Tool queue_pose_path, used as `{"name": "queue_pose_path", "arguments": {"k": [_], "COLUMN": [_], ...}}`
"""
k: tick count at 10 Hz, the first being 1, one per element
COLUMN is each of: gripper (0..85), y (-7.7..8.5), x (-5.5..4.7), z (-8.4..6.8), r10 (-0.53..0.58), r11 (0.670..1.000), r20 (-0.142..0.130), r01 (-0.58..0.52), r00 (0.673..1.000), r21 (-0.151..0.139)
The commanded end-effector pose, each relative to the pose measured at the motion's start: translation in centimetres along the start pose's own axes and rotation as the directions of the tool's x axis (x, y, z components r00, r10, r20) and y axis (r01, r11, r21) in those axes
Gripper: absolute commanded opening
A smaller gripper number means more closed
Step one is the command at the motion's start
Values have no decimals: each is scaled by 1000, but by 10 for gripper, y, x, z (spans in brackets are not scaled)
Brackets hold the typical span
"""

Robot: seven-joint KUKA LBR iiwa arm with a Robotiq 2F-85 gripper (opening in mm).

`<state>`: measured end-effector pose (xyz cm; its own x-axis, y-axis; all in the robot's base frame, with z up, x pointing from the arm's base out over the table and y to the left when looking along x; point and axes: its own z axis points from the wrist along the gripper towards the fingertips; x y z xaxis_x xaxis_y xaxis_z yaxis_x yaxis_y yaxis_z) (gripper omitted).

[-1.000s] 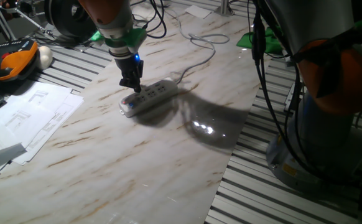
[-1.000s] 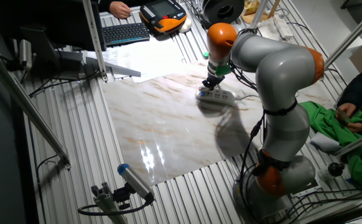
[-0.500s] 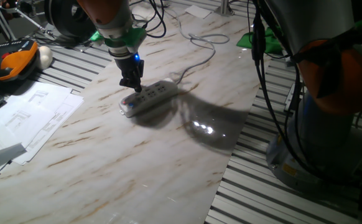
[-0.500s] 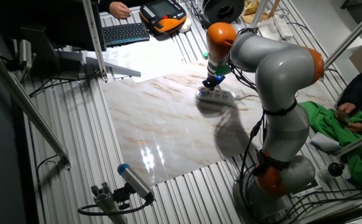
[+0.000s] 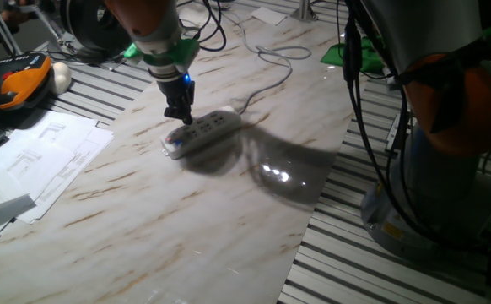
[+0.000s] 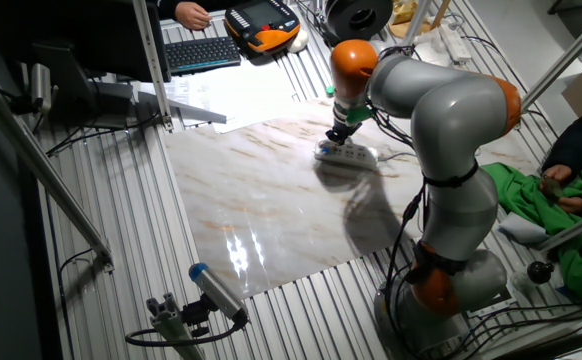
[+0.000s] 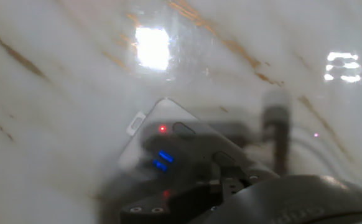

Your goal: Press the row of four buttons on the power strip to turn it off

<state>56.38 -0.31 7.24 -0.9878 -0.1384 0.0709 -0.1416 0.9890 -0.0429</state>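
**Power strip under the hand, marble bench**

Marble-patterned bench [image 5: 229,211], pale with tan veining, set on a ribbed metal frame; glare patches on its surface in all three views.

Power strip [image 5: 202,133]: long white bar, lying flat near the far middle of the bench, at an angle to the bench edges; thin pale cable [image 5: 271,80] running from its far end across the bench; also seen in the other fixed view [image 6: 347,153] beneath the arm.

Buttons [image 5: 178,139]: a small reddish mark shows at the near end of the strip's top face; the row itself too small to count; in the hand view, blurred, one red light [image 7: 163,129] on the strip's top.

Hand [image 5: 179,116]: dark, pointing straight down over the near half of the strip, its tips at or just above the top face; contact cannot be confirmed; blue light on its body; the fingers are closed.

Arm [image 6: 441,130]: grey with orange joints, bent over the bench from the side.

Surroundings: loose papers [image 5: 35,160] on the frame beside the bench; orange-and-black pendant [image 5: 13,80] beyond them; keyboard [image 6: 203,52]; green cloth [image 6: 531,215] beside the robot base.
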Motion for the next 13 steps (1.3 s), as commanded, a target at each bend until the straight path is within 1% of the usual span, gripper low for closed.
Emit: {"name": "queue_pose_path", "arguments": {"k": [1, 2, 3, 4, 5, 7, 8, 10, 11, 12, 13], "gripper": [0, 0, 0, 0, 0, 0, 0, 0, 0, 0, 0], "y": [0, 0, 0, 0, 0, 27, 36, 41, 43, 44, 43], "x": [0, 0, 0, 0, 0, -10, -14, -23, -28, -29, -29], "z": [0, 0, 0, 0, 0, -17, -19, -10, -4, -1, -1], "r10": [-6, -25, -23, 1, 43, 76, 74, 45, 32, 24, 21], "r11": [998, 997, 995, 995, 995, 997, 997, 999, 999, 1000, 1000], "r20": [12, 13, 3, -7, -30, -46, -47, -47, -39, -32, -30], "r01": [7, 26, 23, -2, -45, -78, -75, -46, -32, -25, -21], "r00": [1000, 1000, 1000, 1000, 999, 996, 996, 998, 999, 999, 999], "r21": [-60, -76, -94, -95, -89, -24, -2, -18, -17, -15, -16]}}
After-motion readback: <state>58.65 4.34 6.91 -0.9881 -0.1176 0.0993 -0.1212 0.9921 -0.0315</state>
